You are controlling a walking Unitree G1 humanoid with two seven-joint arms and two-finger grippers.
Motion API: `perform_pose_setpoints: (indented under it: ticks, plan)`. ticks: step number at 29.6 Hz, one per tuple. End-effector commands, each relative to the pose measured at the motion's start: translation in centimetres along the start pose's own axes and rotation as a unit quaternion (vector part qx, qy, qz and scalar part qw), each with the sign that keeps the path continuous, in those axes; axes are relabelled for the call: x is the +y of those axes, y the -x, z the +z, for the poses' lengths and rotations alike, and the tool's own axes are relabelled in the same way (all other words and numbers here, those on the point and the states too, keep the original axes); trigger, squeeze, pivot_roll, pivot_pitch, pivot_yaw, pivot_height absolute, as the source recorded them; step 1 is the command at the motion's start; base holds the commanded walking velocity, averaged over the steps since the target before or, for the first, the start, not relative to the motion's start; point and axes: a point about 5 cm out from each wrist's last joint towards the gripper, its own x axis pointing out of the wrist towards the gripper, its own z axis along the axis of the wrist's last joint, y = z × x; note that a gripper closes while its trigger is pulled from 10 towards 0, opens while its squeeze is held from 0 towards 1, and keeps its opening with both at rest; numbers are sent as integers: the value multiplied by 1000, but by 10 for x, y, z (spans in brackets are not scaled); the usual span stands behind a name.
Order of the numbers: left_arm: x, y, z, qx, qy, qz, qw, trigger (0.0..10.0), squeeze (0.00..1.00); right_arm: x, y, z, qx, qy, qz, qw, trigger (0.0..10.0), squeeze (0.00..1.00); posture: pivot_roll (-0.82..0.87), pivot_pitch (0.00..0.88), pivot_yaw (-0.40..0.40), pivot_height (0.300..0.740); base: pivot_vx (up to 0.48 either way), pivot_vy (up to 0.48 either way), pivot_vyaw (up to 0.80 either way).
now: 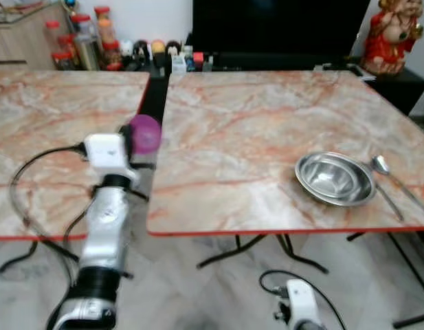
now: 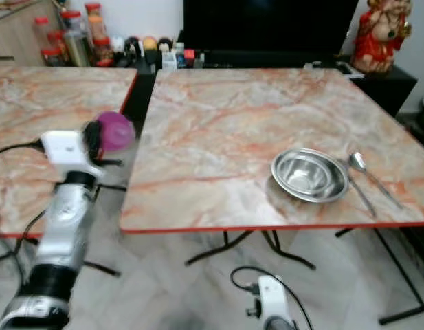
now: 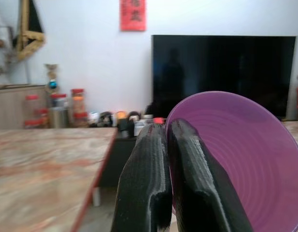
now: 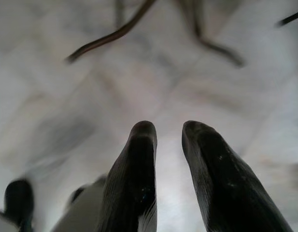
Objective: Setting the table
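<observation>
The left gripper (image 3: 165,145) is clamped on the rim of a purple bowl (image 1: 144,134), holding it over the gap just left of the table (image 1: 253,130), its inside showing nothing. Right of it on the table sit a metal bowl (image 1: 334,179) holding a smaller metal bowl, and a spoon (image 1: 394,179). The right gripper (image 4: 169,133) hangs released below the table's edge, over the floor (image 4: 66,111).

black television (image 1: 280,27), red figurine (image 1: 389,34), jars (image 1: 84,41)
</observation>
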Motion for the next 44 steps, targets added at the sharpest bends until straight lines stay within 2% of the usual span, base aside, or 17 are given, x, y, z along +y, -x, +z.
perform_pose_setpoints:
  ticks: [1, 6, 17, 24, 28, 34, 36, 40, 42, 43, 44]
  plan:
    - [12, -3, 9, -14, -12, 13, 1000, 10000, 0, 11, -2, 6, -10, -12, 11, 1000, 10000, 0, 16, 0, -50, 701, 319, -326, 0]
    - [8, -4, 9, -12, -6, 8, 1000, 10000, 0, 11, -2, 6, -9, -22, 8, 1000, 10000, 0, 9, 0, -45, 701, 317, -325, 0]
    - [3, -4, 5, 7, 3, -19, 1000, 10000, 0, 10, -1, 1, -3, -22, 3, 1000, 10000, 0, 8, 0, -30, 701, 308, -312, -510]
    - [-2, -4, 0, 32, 12, -38, 999, 10000, 0, 13, 0, -2, 2, -24, 3, 1000, 10000, 0, 12, 0, -21, 701, 0, 0, 0]
    - [-3, -7, -3, 47, 19, -27, 998, 10000, 0, 14, 0, -2, 2, -24, 4, 1000, 10000, 0, 12, 0, -19, 701, 0, 0, 0]
    - [-2, -14, 1, 50, 13, -10, 999, 10000, 0, 14, 0, -4, 5, -25, 4, 1000, 10000, 0, 11, 0, -12, 701, 0, 0, 0]
    - [2, -19, 1, 62, 5, 12, 998, 10000, 0, 14, 0, -4, 5, -26, 4, 1000, 10000, 0, 11, 0, -8, 701, 0, 0, 0]
    - [3, -20, 0, 68, 1, 18, 998, 10000, 0, 15, 0, -4, 6, -26, 4, 1000, 10000, 0, 11, 0, -8, 701, 0, 0, 0]
    - [-2, -23, -5, 95, -7, 8, 995, 10000, 0, 15, 0, -5, 6, -25, 5, 1000, 10000, 0, 13, 0, -9, 701, 0, 0, 0]
    - [-7, -27, -14, 139, -5, 8, 990, 10000, 0, 16, 0, -5, 7, -24, 6, 1000, 10000, 0, 13, 0, -9, 701, 0, 0, 0]
    - [-8, -30, -17, 158, -6, 19, 987, 10000, 0, 16, 0, -5, 6, -24, 6, 1000, 10000, 0, 13, 0, -9, 701, 0, 0, 0]
